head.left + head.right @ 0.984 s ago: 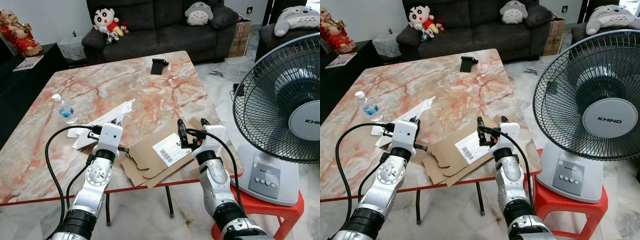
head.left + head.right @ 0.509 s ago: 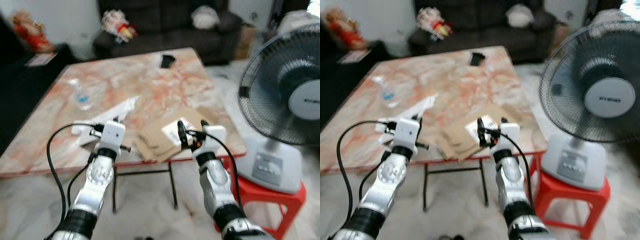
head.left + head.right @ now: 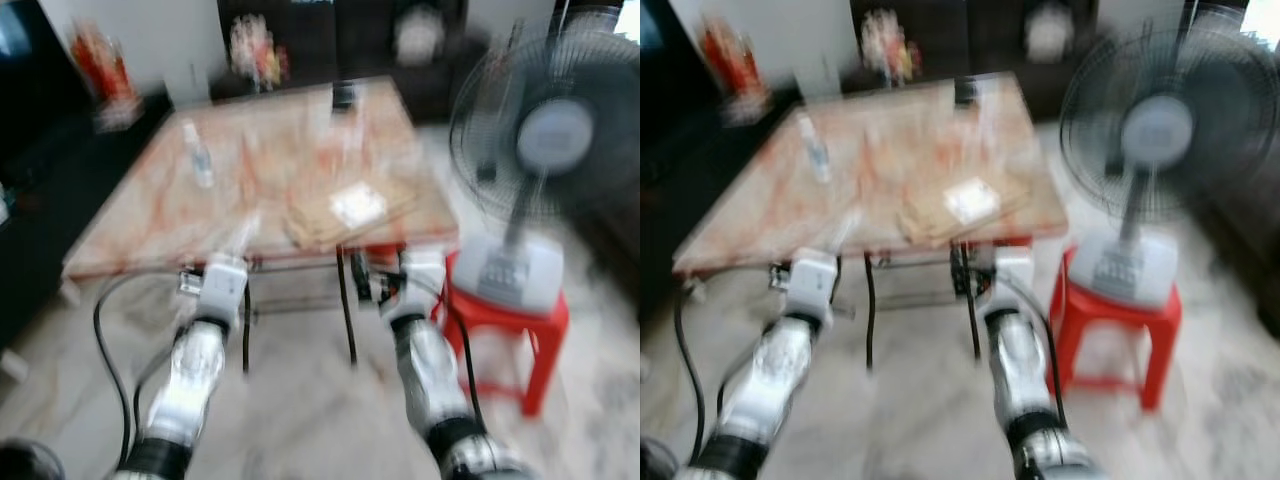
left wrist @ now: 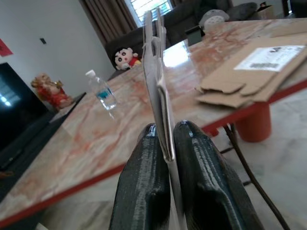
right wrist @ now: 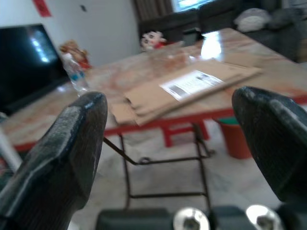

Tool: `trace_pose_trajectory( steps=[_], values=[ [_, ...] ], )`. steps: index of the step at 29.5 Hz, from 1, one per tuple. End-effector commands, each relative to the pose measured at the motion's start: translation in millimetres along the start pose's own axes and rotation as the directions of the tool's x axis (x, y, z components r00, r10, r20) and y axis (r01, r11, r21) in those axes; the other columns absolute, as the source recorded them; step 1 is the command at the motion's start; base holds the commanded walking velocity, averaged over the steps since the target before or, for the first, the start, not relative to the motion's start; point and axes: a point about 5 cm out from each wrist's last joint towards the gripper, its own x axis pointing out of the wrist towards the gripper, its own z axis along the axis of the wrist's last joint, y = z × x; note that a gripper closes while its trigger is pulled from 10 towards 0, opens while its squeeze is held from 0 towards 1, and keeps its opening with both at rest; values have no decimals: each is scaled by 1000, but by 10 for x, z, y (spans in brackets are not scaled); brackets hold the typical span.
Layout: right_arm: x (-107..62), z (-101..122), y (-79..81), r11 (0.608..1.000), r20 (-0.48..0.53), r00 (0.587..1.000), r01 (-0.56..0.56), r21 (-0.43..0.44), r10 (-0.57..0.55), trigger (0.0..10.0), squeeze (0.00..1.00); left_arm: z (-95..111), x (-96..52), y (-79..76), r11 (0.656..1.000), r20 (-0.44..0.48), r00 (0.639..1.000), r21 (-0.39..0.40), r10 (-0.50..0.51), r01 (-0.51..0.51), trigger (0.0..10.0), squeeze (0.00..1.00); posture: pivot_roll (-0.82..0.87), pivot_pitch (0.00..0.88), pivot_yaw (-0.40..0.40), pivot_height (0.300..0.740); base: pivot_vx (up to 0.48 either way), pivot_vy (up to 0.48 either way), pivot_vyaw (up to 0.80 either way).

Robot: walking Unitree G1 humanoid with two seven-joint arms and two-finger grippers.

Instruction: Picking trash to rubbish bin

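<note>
Table (image 3: 190, 215): large square top, orange-and-cream marble pattern with red edge trim on thin dark metal legs; head views blurred, wrist views sharp enough to show the veining
Fan (image 3: 545, 140): round black wire cage on a grey-white base; stands on a red plastic stool (image 3: 505, 320) just beside the table's right side; both blurred
Flattened cardboard (image 5: 192, 88): brown, layered flat sheets with a white printed shipping label on top; lies at the table's near edge, one corner overhanging; label text unreadable
White folded card (image 4: 160, 91): thin stiff sheet, seen edge-on in left wrist view, standing up from between the fingers; head views show only a pale smear near the wrist
Left gripper (image 4: 165, 158): fingers pinched onto the white folded card, pads pressed to both faces; held low in front of the table's near edge, off the tabletop
Right gripper (image 5: 177, 120): fingers spread wide, nothing between them; black, rounded, matte pads; also low and short of the table edge, facing the cardboard
Water bottle (image 4: 101, 89): small clear plastic, white cap, blue label; upright on the table's left part, well apart from the cardboard
Plush toy (image 4: 125, 58): black hair, red top; sits on a dark sofa beyond the table's far side
Dark object (image 3: 343, 95): small, at the table's far edge; cannot tell what
</note>
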Motion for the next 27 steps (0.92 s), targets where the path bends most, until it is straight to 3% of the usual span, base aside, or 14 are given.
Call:
trace_pose_trajectory(
  steps=[1, 3, 5, 6, 9, 12, 14, 15, 17, 18, 22, 23, 25, 27],
  values=[
    [-13, -78, 60, 1000, -42, 999, -14, 15, 14, 10000, 0, -145, -30, 151, 999, -66, 997, 21, 47, -46, 10000, 0, 55, 0, 117, 740, 0, 0, 0],
    [-109, -216, -42, 1000, -116, 993, 18, 17, -16, 10000, 0, -368, -122, 214, 998, -157, 985, 9, 69, -68, 10000, 0, 54, 0, 112, 740, 0, 0, 0],
    [-133, -246, -65, 999, -133, 991, 27, 18, -25, 10000, 0, -416, -145, 225, 998, -177, 982, 11, 70, -69, 10000, 0, 54, 0, 112, 740, 0, 0, 0],
    [-229, -354, -151, 998, -189, 980, 61, 22, -56, 10000, 0, -591, -237, 239, 998, -251, 966, 30, 56, -50, 10000, 0, 49, 2, 107, 740, 0, 0, 0],
    [-264, -391, -180, 997, -209, 976, 72, 23, -66, 10000, 0, -651, -271, 243, 998, -276, 960, 36, 51, -43, 10000, 0, 49, 2, 107, 740, 0, 0, 0],
    [-559, -660, -391, 988, -369, 919, 154, 2, -142, 10000, 0, -1016, -532, 293, 996, -448, 892, -44, 52, -80, 10000, 0, 44, 11, 96, 740, 0, 0, 0],
    [-742, -796, -479, 983, -450, 876, 180, -29, -173, 10000, 0, -1224, -725, 319, 987, -558, 828, -93, 60, -134, 10000, 0, 43, 16, 90, 740, 0, 0, 0],
    [-886, -901, -517, 982, -513, 840, 187, -37, -179, 10000, 0, -1378, -899, 323, 978, -641, 766, -121, 54, -170, 10000, 0, 44, 17, 87, 740, 0, 0, 694],
    [-961, -956, -531, 981, -550, 814, 186, -58, -187, 10000, 0, -1449, -995, 320, 977, -677, 735, -124, 46, -175, 10000, 0, 44, 17, 87, 740, 0, 0, 697],
    [-1070, -1030, -546, 977, -594, 779, 200, -68, -201, 10000, 0, -1541, -1141, 308, 982, -724, 689, -100, 38, -160, 10000, 0, 41, 18, 83, 740, 0, 0, 706],
    [-1348, -1206, -551, 975, -703, 680, 202, -95, -209, 10000, 0, -1679, -1412, 270, 980, -793, 608, -96, 30, -174, 10000, 0, 38, 15, 83, 740, 0, 0, 706],
    [-1348, -1206, -551, 975, -703, 680, 202, -95, -209, 10000, 0, -1679, -1412, 270, 980, -793, 608, -96, 30, -174, 10000, 0, 38, 15, 83, 740, 0, 0, 706],
    [-1565, -1320, -534, 976, -768, 606, 180, -120, -206, 10000, 0, -1751, -1588, 273, 974, -828, 560, -97, 35, -204, 10000, 0, 41, 13, 82, 740, 0, 0, 709],
    [-1619, -1342, -537, 975, -780, 588, 183, -126, -212, 10000, 0, -1764, -1626, 274, 974, -834, 551, -95, 35, -206, 10000, 0, 41, 13, 82, 740, 0, 0, 712]
  ],
)
